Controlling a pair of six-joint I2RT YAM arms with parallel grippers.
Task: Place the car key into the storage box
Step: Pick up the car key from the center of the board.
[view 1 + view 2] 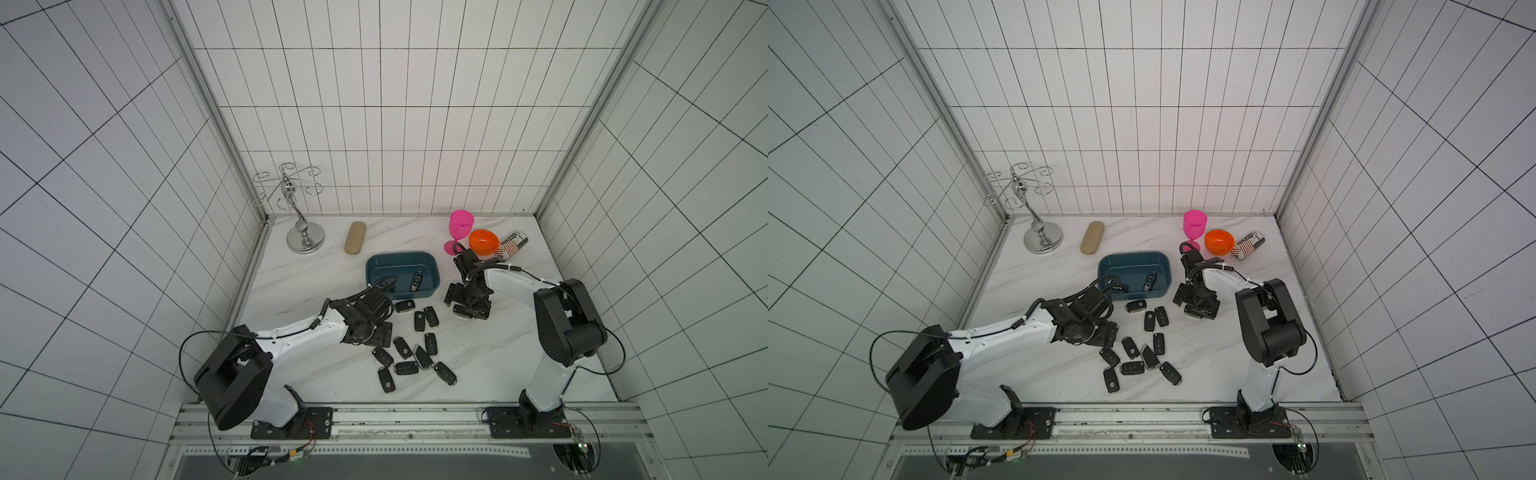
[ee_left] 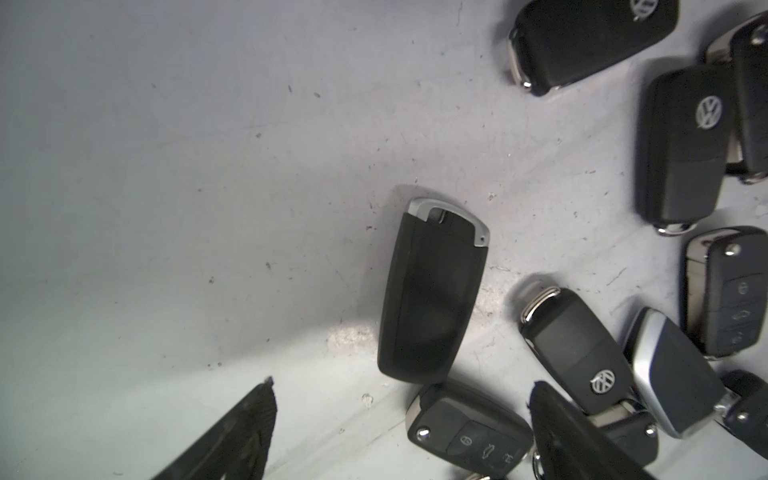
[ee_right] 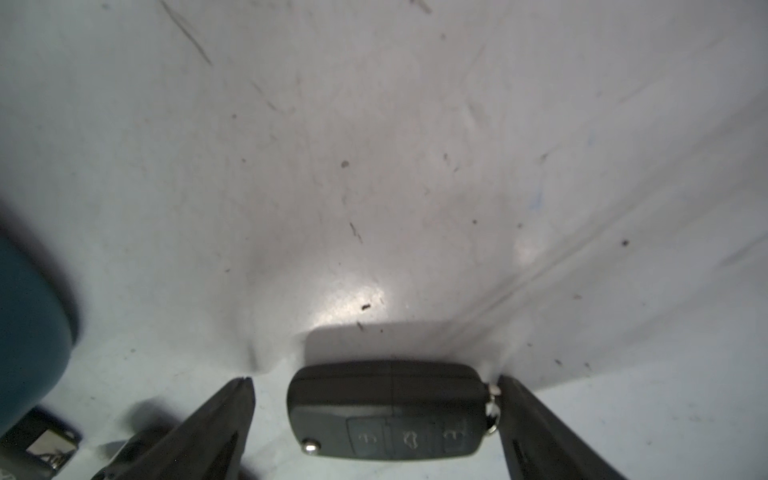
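The storage box (image 1: 402, 259) (image 1: 1133, 259), a shallow teal tub, stands mid-table with one car key (image 1: 416, 281) lying inside. Several black car keys (image 1: 419, 353) (image 1: 1144, 353) are scattered in front of it. My right gripper (image 1: 467, 311) (image 3: 380, 419) is down at the table right of the box, open, straddling a lone car key (image 3: 386, 409); the key's ring end touches one finger and a gap shows at the other. My left gripper (image 1: 384, 334) (image 2: 401, 419) hovers open at the pile's left edge, over a button key (image 2: 465, 430) and beside a smooth black one (image 2: 432, 291).
At the back stand a chrome hook stand (image 1: 305, 232), a tan case (image 1: 354, 243), a pink goblet (image 1: 459, 230), an orange bowl (image 1: 483, 242) and a striped can (image 1: 513, 244). The box's corner (image 3: 29, 332) lies close beside my right gripper.
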